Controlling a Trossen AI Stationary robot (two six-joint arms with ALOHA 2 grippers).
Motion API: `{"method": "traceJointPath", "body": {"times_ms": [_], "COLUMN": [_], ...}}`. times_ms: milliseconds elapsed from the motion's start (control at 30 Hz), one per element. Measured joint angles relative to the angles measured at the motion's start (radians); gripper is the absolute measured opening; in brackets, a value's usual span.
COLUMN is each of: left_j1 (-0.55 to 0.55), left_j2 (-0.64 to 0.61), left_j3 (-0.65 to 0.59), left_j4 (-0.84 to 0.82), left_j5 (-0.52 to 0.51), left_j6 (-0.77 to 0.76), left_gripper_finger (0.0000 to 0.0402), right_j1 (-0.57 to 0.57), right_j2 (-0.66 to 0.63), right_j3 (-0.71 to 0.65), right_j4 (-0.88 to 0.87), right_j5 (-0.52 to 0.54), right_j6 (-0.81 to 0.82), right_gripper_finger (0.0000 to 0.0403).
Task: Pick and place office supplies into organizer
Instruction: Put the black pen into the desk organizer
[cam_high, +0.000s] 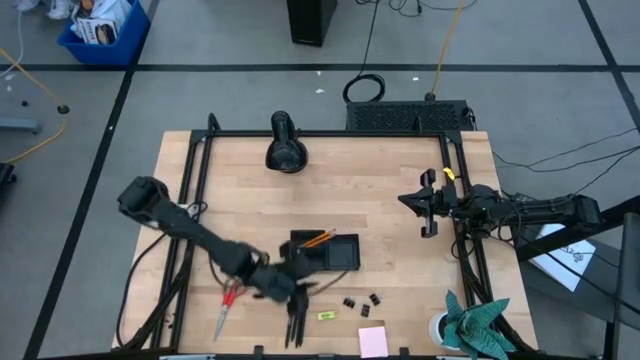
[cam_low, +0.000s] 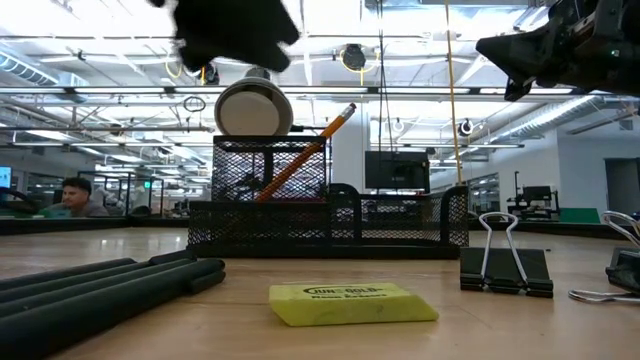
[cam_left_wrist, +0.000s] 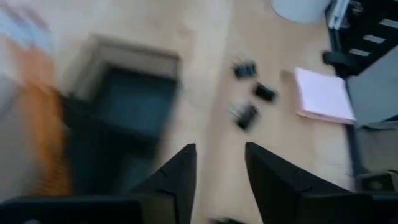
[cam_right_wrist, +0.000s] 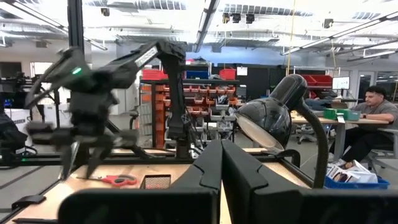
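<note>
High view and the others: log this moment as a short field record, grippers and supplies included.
left gripper: over the table just in front of the organizer, fingers apart, nothing between them
right gripper: parked at the table's right edge, fingers together
organizer: black mesh tray, two orange pencils leaning in its tall cup
scissors: red-handled, on the table at front left
pens: black, lying together at the front edge
binder clips: three, loose on the table
yellow eraser: beside the pens
pink sticky-note pad: at the front edge
</note>
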Motion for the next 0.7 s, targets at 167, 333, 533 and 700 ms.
{"method": "traceJointPath", "body": {"times_ms": [167,333,533,700], "left_j1": [-0.096,-0.167,-0.176,-0.151], "left_j2": [0.163,0.293,0.389,0.462], "left_j3": [0.074,0.247,0.504,0.606], "left_j4": [0.038,-0.075,-0.523,-0.656], "left_j5": [0.007,-0.004,0.036,0.186], "left_j6": [-0.219,-0.395,-0.699,-0.809], "left_gripper_finger": [0.0092,0.0033,0.0011,0.0004], "right_j1": [0.0,0.0,0.0,0.0], "right_j2": [0.005,0.005,0.005,0.005], "right_j3": [0.0,0.0,0.0,0.0], "right_j4": [0.0,0.032,0.068,0.069], "right_j5": [0.0,-0.002,-0.004,-0.005], "right_j6": [0.003,0.075,0.105,0.122], "right_gripper_finger": [0.0,0.0,0.0,0.0]}}
